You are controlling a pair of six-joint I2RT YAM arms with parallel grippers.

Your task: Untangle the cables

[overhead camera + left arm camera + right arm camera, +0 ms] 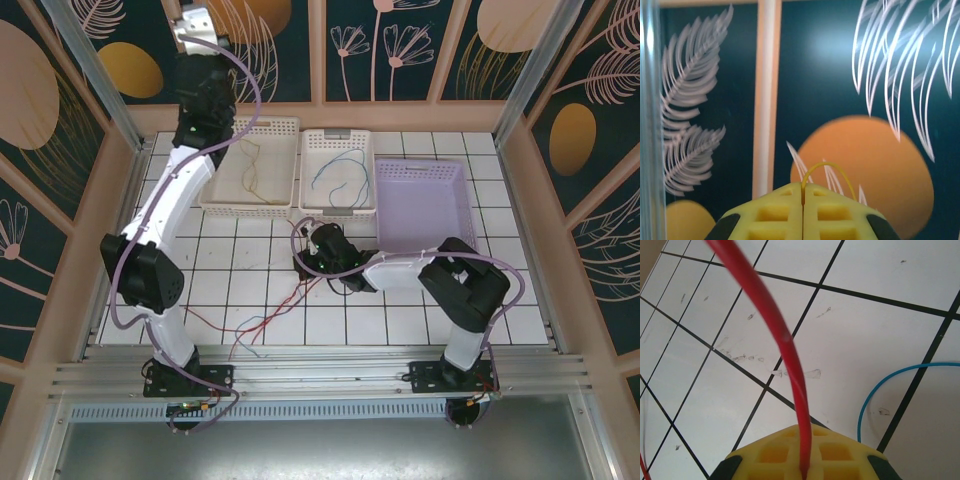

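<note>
Right wrist view had the right gripper [804, 445] clenched on a thin red wire [790, 355] low over the white tiled table [880, 315], with a thin blue wire [890, 385] lying nearby. Farther off, the left gripper [803, 192] pinched a thin yellow-tan wire [827, 167] near the far wall, by the left white plastic basket [285, 127]. Sorting by colour seemed under way, and next, I judged, the red wire needed drawing free of the loose red strands [262, 326].
</note>
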